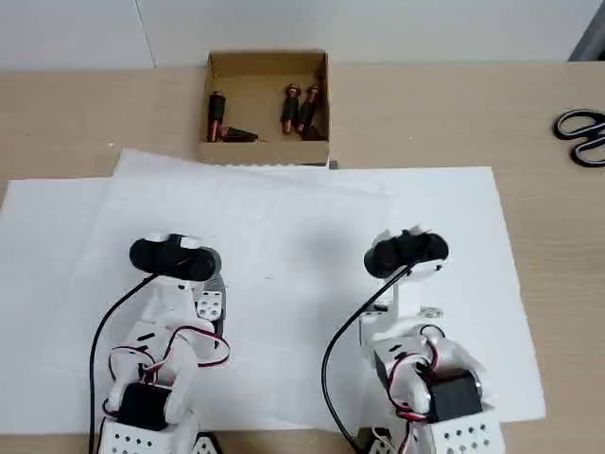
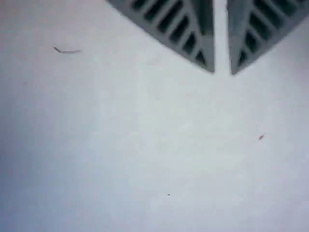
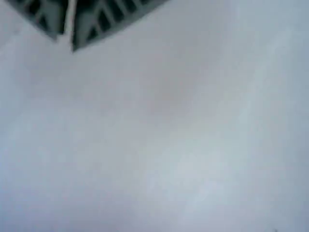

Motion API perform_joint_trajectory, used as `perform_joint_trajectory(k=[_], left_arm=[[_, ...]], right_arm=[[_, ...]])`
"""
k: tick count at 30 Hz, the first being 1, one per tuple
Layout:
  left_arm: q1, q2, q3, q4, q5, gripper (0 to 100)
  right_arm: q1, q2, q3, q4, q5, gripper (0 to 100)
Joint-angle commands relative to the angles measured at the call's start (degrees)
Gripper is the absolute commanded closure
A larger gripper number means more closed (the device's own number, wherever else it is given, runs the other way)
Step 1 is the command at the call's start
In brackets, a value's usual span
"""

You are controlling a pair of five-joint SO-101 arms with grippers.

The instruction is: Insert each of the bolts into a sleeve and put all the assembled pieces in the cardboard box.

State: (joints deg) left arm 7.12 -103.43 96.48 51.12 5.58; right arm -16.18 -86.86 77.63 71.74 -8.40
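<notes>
The cardboard box (image 1: 267, 59) stands at the back of the table, left of centre. Inside it lie several assembled bolt-and-sleeve pieces, dark with copper ends: one upright along the left wall (image 1: 216, 115), one lying near the front (image 1: 238, 135) and two side by side at the right (image 1: 299, 108). My left gripper (image 2: 222, 72) is shut with nothing in it, low over bare white paper. My right gripper (image 3: 65, 44) is likewise shut and empty above the paper. Both arms (image 1: 175, 257) (image 1: 406, 251) sit folded back near the table's front edge, far from the box.
White paper sheets (image 1: 302, 236) cover the table's middle and front. Black-handled scissors (image 1: 581, 135) lie at the far right edge on the bare wood. A small dark speck (image 2: 260, 137) marks the paper near the left gripper.
</notes>
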Motion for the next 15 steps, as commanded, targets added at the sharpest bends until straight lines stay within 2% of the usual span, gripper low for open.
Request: perform_joint_trajectory(k=[1,5,11,15], left_arm=[[0.0,-0.4,-0.2,0.1,0.0,99],[0.0,-0.4,-0.2,0.1,-0.1,99],[0.0,-0.4,-0.2,0.1,-0.1,99],[0.0,-0.4,-0.2,0.1,-0.1,99]], right_arm=[[0.5,0.0,2.1,-1.3,0.6,99.5],[0.9,0.0,3.6,-1.4,0.6,99.5],[6.6,0.0,7.6,-2.6,0.7,99.5],[10.0,-0.1,9.1,-4.3,4.5,99.5]])
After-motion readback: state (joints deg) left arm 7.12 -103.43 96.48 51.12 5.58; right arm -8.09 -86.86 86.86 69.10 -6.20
